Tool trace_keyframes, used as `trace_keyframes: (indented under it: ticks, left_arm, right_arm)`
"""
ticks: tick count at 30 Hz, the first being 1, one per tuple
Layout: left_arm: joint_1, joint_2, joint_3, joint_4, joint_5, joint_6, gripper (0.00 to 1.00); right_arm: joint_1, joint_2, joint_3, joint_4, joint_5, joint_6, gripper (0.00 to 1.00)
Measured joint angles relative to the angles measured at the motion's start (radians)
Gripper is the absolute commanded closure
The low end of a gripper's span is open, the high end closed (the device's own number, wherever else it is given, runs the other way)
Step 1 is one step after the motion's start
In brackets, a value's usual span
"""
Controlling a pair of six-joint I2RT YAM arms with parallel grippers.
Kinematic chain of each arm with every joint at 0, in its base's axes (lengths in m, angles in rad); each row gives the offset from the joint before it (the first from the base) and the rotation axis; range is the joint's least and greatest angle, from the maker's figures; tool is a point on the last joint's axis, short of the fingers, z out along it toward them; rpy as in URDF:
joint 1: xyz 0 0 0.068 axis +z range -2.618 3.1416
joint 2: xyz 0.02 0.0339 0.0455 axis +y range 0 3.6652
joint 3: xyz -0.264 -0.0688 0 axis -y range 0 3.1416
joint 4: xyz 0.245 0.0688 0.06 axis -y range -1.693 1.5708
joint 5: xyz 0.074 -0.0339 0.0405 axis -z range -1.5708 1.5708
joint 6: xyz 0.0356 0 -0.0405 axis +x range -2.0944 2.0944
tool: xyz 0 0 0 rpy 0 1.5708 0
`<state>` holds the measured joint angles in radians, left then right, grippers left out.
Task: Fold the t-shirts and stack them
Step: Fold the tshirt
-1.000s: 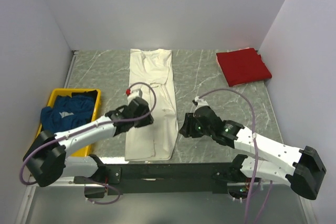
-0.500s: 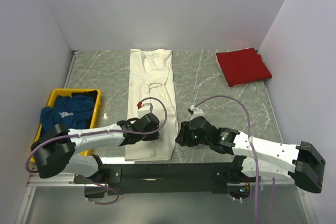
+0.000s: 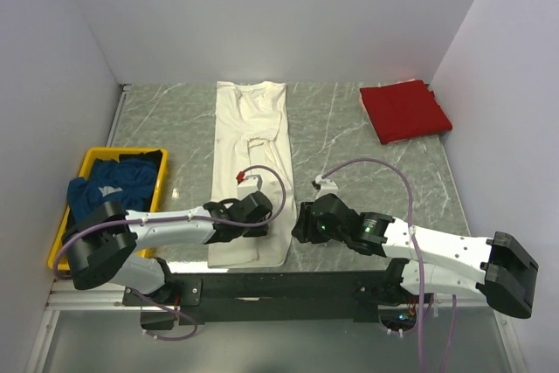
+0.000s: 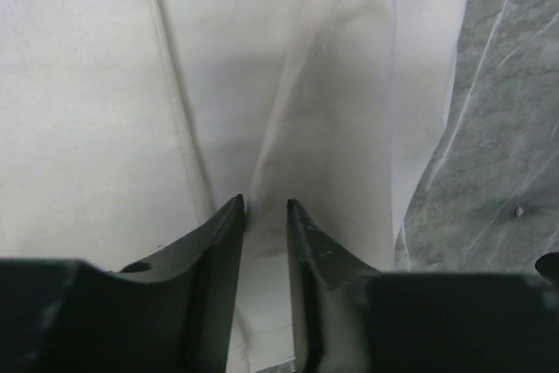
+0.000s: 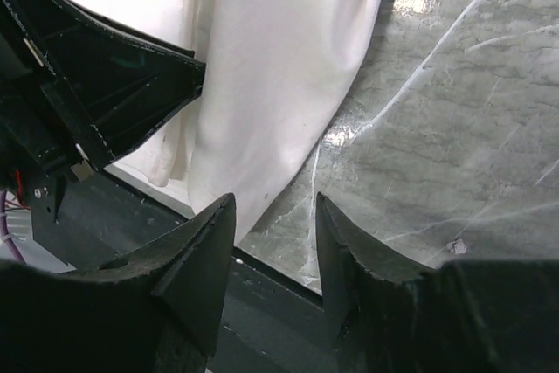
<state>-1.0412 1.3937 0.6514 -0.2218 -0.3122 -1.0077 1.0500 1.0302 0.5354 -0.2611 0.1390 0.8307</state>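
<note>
The cream-white t-shirt point(image 3: 253, 128) lies in the middle of the marble table point(image 3: 341, 141), folded into 1 long narrow strip that runs from the far edge to the near edge.

The left gripper point(image 4: 265, 207) is down on the near part of this strip. Its 2 fingers stand only a narrow gap apart, and their tips meet the cloth where a raised crease runs up between them. I cannot tell whether the cloth is clamped or only touched.

The right gripper point(image 5: 275, 198) hangs low at the near right corner of the same shirt. Its jaws are apart, with the table's near edge showing between them and the shirt's right hem just beside the left finger.

The bright red t-shirt point(image 3: 403, 111) lies folded into a square at the far right of the table, well apart from both arms. The dark blue t-shirt point(image 3: 109, 183) sits crumpled in the yellow tray point(image 3: 96, 156) at the left, spilling over its left rim.
</note>
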Motion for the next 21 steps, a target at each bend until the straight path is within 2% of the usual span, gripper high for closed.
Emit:
trace_keyframes:
  ticks: [4, 8, 12, 21]
  left_arm:
    - [-0.008, -0.003, 0.001, 0.000, 0.001, -0.002, 0.81]
    - [-0.009, -0.032, 0.000, -0.002, 0.008, -0.004, 0.97]
    - [-0.011, -0.090, -0.013, 0.000, 0.026, -0.010, 1.00]
    - [-0.032, -0.285, -0.089, -0.007, 0.082, -0.064, 1.00]
  right_arm:
    - [0.002, 0.001, 0.000, 0.001, 0.004, 0.002, 0.51]
    - [0.002, 0.005, 0.000, 0.007, 0.006, 0.003, 0.51]
    - [0.002, 0.006, -0.001, 0.013, 0.006, 0.003, 0.51]
    - [0.002, 0.005, -0.001, 0.013, 0.010, 0.010, 0.51]
